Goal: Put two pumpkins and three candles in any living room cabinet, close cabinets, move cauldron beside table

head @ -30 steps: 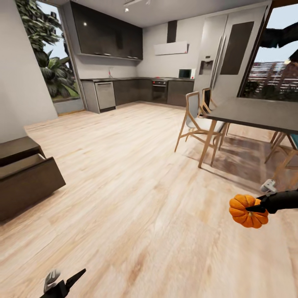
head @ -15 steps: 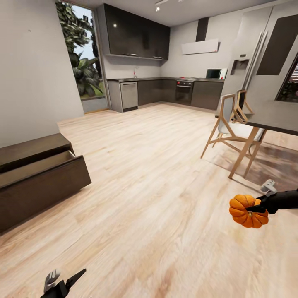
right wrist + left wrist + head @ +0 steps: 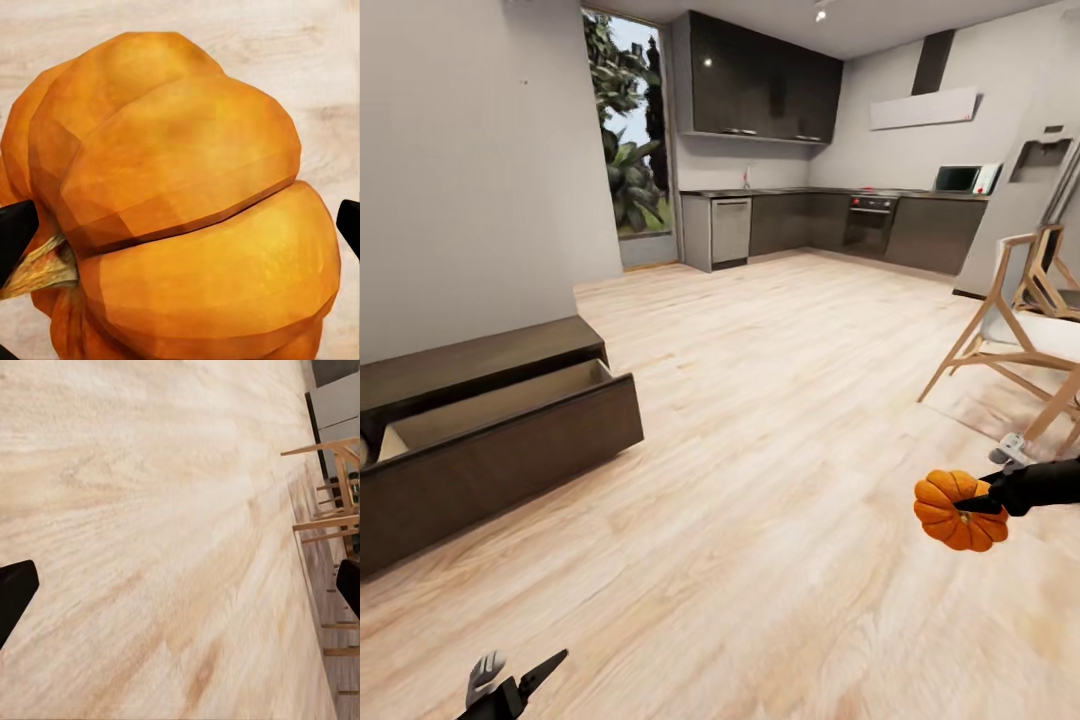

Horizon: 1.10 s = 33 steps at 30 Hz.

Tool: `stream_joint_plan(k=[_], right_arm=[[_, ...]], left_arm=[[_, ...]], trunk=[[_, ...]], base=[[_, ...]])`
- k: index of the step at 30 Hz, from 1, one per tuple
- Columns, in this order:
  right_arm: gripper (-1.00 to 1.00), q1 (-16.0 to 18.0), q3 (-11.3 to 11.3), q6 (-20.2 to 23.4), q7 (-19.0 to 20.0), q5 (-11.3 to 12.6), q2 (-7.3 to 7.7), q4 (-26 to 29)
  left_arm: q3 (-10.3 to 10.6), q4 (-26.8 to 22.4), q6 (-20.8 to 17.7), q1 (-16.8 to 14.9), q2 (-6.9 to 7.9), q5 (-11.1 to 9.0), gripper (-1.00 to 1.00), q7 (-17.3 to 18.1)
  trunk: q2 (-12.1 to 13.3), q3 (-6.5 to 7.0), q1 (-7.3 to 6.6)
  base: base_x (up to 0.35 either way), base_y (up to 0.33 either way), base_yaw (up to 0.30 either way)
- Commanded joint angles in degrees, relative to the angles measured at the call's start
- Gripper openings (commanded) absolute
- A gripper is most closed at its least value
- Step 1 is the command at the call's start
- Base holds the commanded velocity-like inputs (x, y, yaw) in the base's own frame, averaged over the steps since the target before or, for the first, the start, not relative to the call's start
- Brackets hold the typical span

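A bright orange ribbed pumpkin hangs above the wood floor at the right of the head view, and my right gripper is shut on it. Seen from the right wrist, the pumpkin sits between the two black fingertips. The long dark brown cabinet stands at the left against the wall, with one drawer pulled out and its pale inside showing. My left gripper is low at the bottom left, open, with bare floor between its fingers.
A wooden chair stands at the right edge. Dark kitchen units and a grey fridge line the far wall. Open wood floor lies between the cabinet and the chair.
The camera has turned left: the cabinet has slid further into the picture and the dining table has left it. Both arms keep the same pose, pumpkin still held.
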<state>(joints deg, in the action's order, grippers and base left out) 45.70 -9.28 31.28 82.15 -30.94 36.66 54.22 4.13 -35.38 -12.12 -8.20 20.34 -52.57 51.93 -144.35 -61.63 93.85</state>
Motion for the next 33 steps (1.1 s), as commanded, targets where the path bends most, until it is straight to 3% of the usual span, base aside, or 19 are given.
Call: stream_joint_plan(k=[1, 9, 33], right_arm=[[-1.0, 0.03, -0.13, 0.63, 0.47, -0.35, -0.01, 0.1], [-1.0, 0.07, -0.13, 0.63, 0.47, -0.35, -0.01, 0.1], [-1.0, 0.02, -0.13, 0.63, 0.47, -0.4, -0.01, 0.1]], left_arm=[[0.27, 0.04, -0.54, -0.06, 0.05, -0.61, 1.0, 0.1], [0.27, 0.04, -0.46, -0.06, 0.05, -0.61, 1.0, 0.1], [0.27, 0.04, -0.45, -0.06, 0.05, -0.61, 1.0, 0.1]], trunk=[[-0.02, -0.05, 0.02], [-0.02, -0.05, 0.02], [-0.02, -0.05, 0.02]], base=[[0.305, 0.1, 0.289], [0.137, -0.097, 0.29], [0.004, -0.138, 0.29]])
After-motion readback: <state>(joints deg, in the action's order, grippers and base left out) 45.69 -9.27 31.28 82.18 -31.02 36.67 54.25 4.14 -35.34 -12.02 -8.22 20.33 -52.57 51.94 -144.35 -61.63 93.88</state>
